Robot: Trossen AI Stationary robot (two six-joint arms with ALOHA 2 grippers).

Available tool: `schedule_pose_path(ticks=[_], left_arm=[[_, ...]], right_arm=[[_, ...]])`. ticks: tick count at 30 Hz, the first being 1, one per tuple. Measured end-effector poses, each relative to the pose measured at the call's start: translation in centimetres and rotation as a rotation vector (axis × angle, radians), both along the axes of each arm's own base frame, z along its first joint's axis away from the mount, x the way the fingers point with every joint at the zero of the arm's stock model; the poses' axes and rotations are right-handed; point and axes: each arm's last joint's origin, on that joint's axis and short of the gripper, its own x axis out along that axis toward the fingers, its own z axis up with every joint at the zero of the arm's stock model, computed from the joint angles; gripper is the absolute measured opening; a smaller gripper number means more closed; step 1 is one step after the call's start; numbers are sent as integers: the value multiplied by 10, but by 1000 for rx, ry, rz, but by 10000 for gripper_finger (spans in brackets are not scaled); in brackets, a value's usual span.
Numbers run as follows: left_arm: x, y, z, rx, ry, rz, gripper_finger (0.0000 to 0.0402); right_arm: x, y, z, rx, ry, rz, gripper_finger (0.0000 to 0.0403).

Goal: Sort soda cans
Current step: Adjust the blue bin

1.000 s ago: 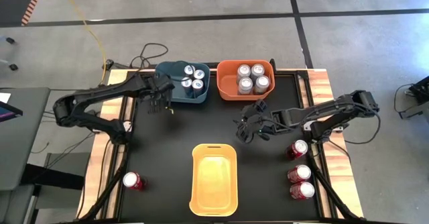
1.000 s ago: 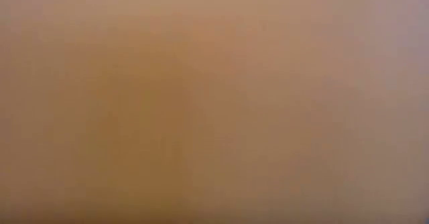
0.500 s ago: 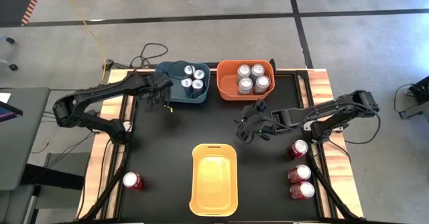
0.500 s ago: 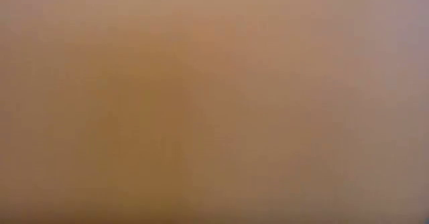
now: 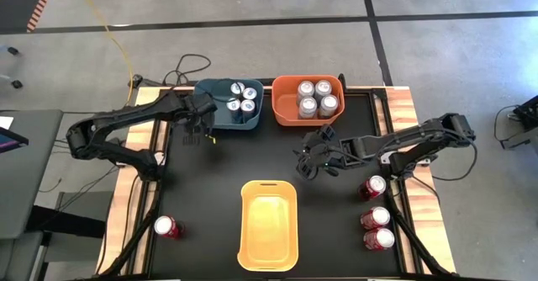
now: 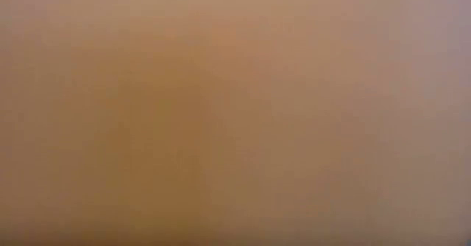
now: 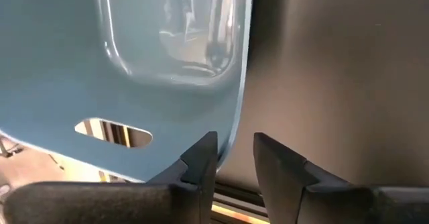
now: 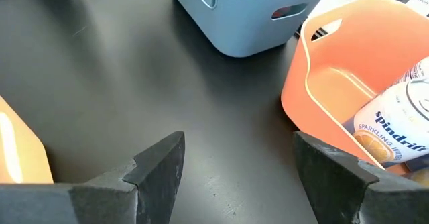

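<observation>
Sorting well underway: four blue-bodied metal cans resting in the dark blue plastic bin, four silver-grey cylindrical cans in the glossy orange plastic bin. Remaining: four red soda cans upright on the matte black tabletop, yellow plastic bin empty. Left gripper beside the blue bin's smooth rim, jaws narrowly parted, gripping nothing. Right gripper mid-table, jaws wide, empty.
</observation>
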Motion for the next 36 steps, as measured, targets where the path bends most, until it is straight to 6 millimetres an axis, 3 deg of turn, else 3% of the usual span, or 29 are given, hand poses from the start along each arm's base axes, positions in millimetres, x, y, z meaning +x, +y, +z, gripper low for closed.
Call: schedule_pose_path(ticks=[13, 28, 31, 36], left_arm=[[17, -29, -1, -19, -53, -74, 82], [49, -67, 4, -117, -346, -163, 82], [52, -72, 10, -114, -371, -164, 82], [53, -75, 39, -87, -443, -90, 82]], right_arm=[[0, 0, 0, 0, 0, 0, 292], [0, 0, 0, 1, -6, 0, 292], [2, 0, 0, 12, -26, -8, 292], [11, 2, -5, 17, -52, -8, 292]])
